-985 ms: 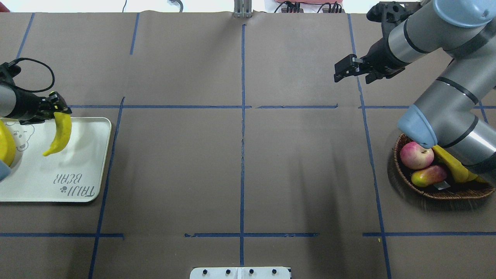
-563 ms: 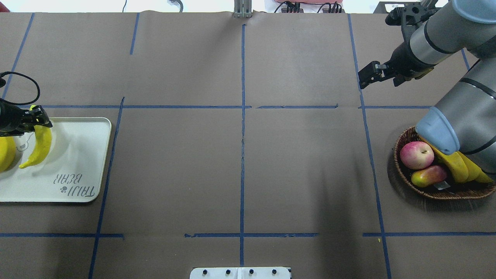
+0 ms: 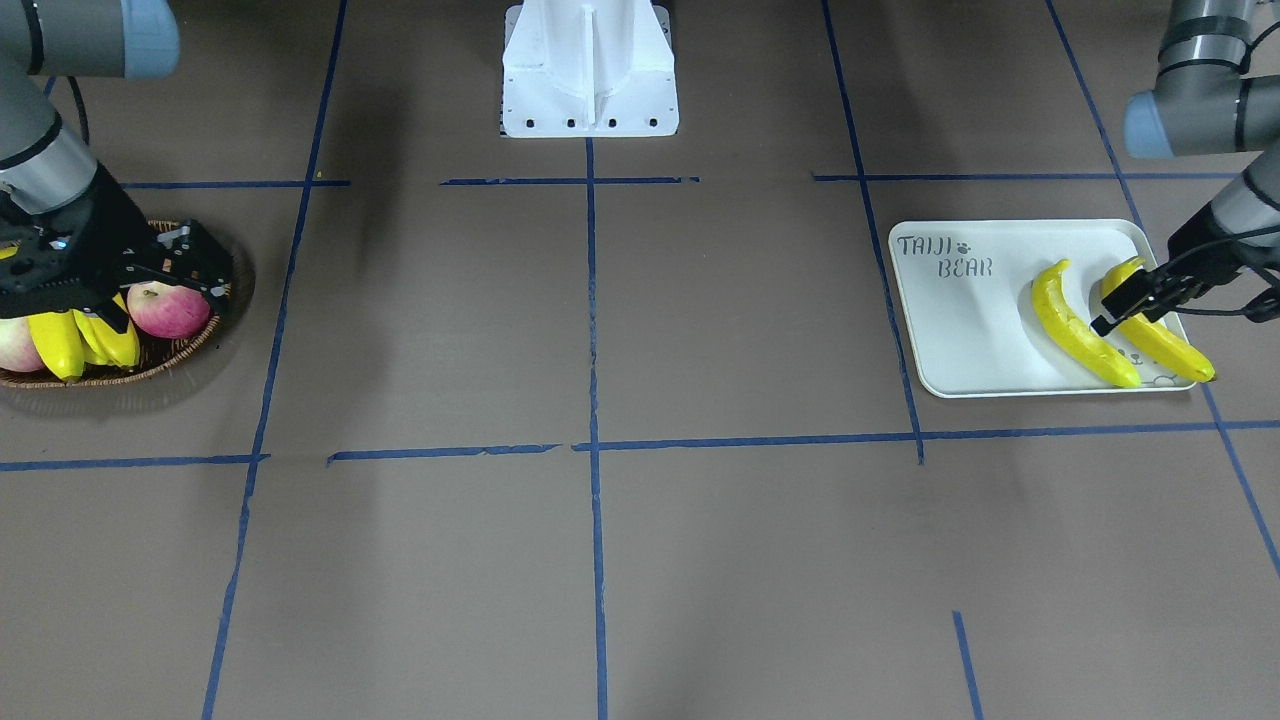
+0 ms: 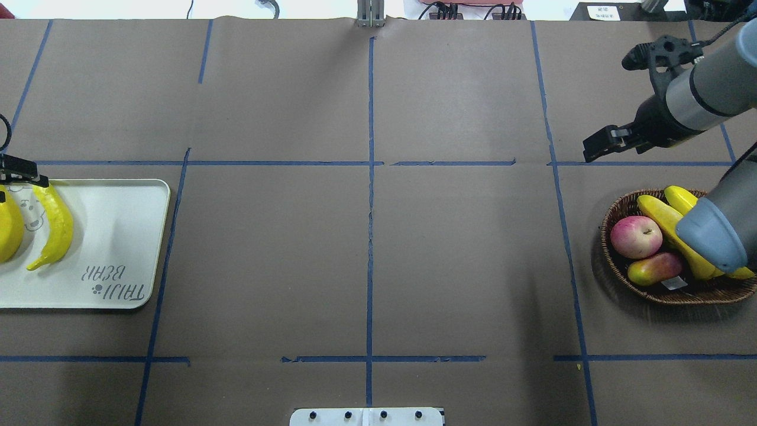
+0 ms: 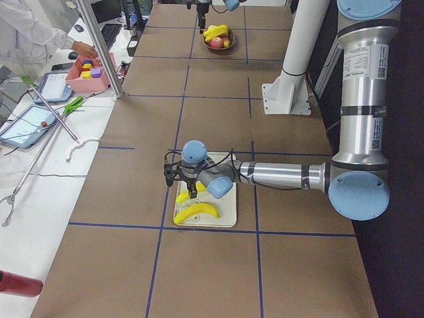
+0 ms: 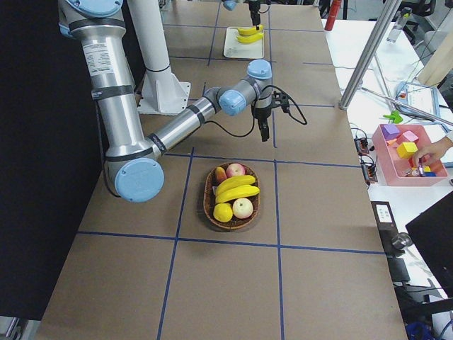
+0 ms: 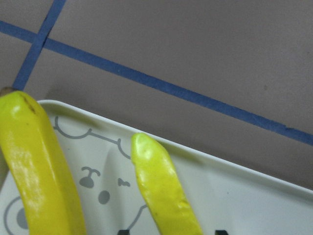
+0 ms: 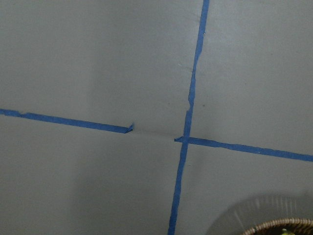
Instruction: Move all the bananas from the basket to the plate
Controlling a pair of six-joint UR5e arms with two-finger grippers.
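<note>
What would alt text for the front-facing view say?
Two bananas lie on a white plate at right, the left arm's jaws straddling one. At left, the right arm partly hides a wicker basket of more bananas and apples.

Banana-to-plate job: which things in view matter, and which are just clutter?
Job:
- plate, two plated bananas
- basket, two basket bananas
- left gripper, right gripper

Just there:
- in the basket: apples, reddish-yellow fruit, round yellow fruit
- pink bin of blocks on the side bench
</note>
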